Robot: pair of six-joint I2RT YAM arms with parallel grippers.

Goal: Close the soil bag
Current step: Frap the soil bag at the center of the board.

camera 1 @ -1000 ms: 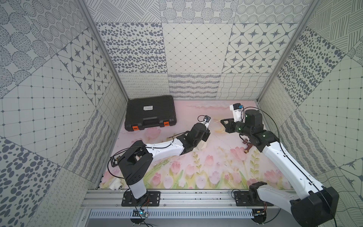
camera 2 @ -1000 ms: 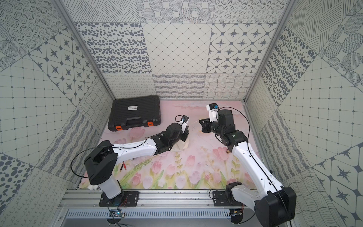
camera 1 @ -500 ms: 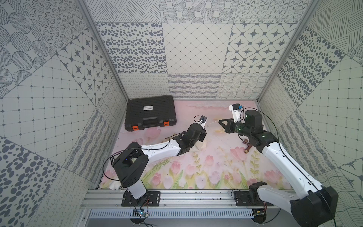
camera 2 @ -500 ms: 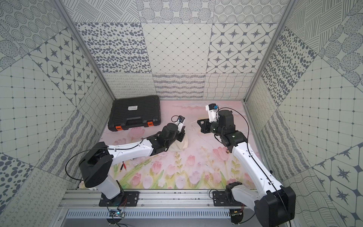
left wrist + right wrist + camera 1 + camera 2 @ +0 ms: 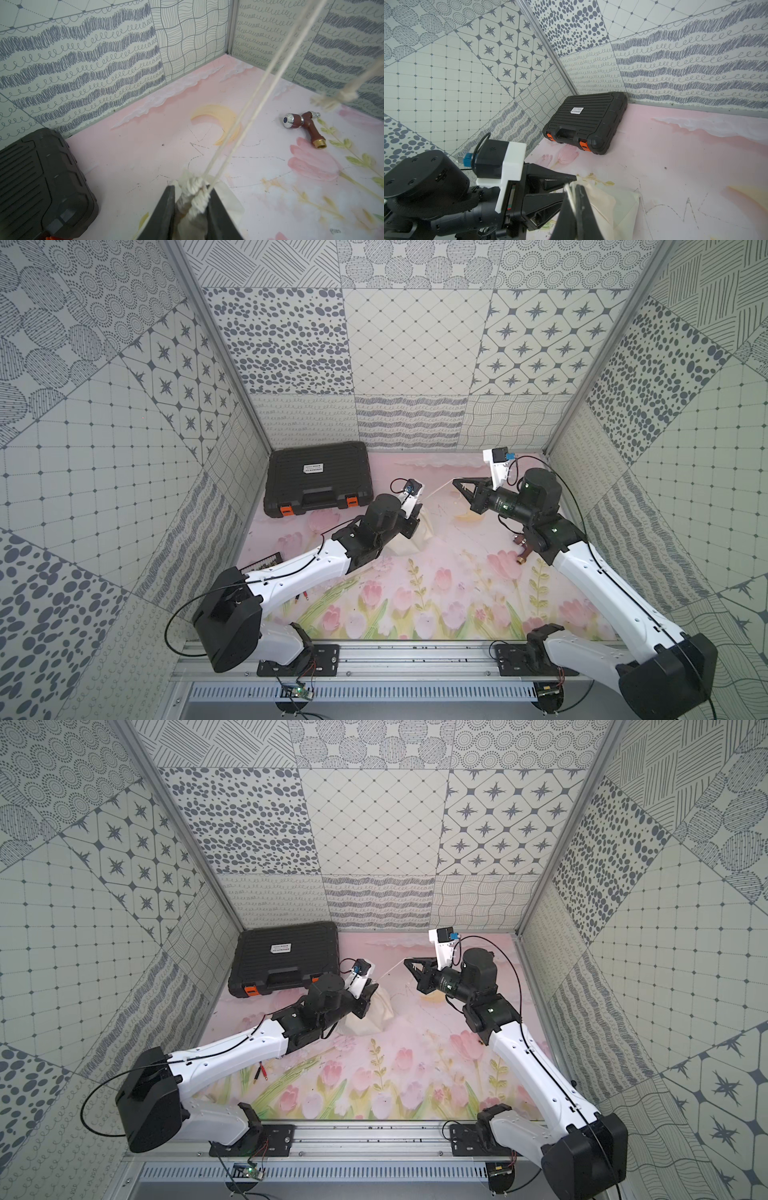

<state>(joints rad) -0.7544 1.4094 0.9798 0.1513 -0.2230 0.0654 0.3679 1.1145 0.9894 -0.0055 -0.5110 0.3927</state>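
Observation:
The soil bag (image 5: 417,538) is a cream cloth pouch lying on the pink floor mat, seen in both top views (image 5: 371,1011). Its gathered neck (image 5: 188,204) stands between the jaws of my left gripper (image 5: 192,187), which are slightly open, with a thin gap on one side. Two taut cream cords (image 5: 239,124) run from the knotted neck up to my right gripper (image 5: 573,186). That gripper is shut on the cords and held above the mat, right of the bag (image 5: 456,481). A frayed cord end (image 5: 332,99) hangs loose.
A black ribbed case (image 5: 318,477) with orange latches lies at the back left, close to the left arm. A brown hose fitting (image 5: 305,126) lies on the mat under the right arm. Red-tipped probes (image 5: 262,1073) lie near the left wall. Patterned walls enclose three sides.
My left gripper has shifted left with the bag's neck and its jaws have loosened. My right gripper has moved left and farther back, keeping the cords taut.

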